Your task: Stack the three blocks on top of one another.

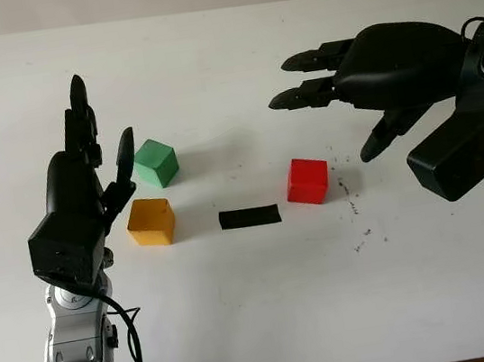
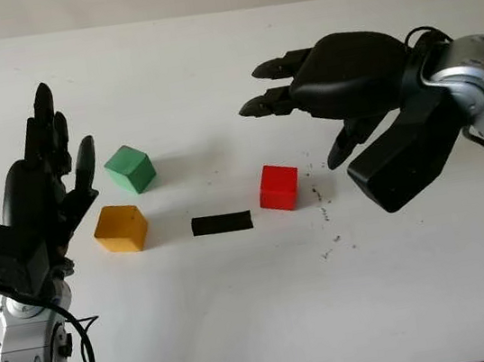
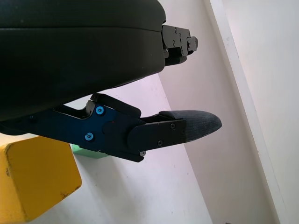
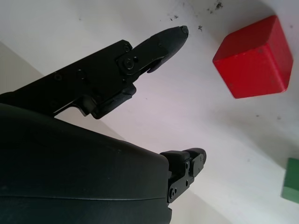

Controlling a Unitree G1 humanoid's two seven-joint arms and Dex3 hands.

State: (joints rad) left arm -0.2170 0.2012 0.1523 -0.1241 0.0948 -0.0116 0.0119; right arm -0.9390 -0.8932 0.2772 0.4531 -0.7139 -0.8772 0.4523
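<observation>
Three blocks lie apart on the white table [image 1: 261,306]. The green block [image 1: 155,163] is at the left, the yellow block [image 1: 151,222] just in front of it, and the red block [image 1: 307,180] to the right of centre. My left hand [image 1: 93,162] is open and raised just left of the green and yellow blocks, touching neither. My right hand [image 1: 324,87] is open and hovers above and behind the red block, holding nothing. In the right wrist view the red block [image 4: 252,58] lies beyond the fingers [image 4: 159,42].
A strip of black tape [image 1: 249,217] lies flat between the yellow and red blocks. Small dark specks [image 1: 353,210] mark the table right of the red block. The table's far edge [image 1: 216,7] runs along the back.
</observation>
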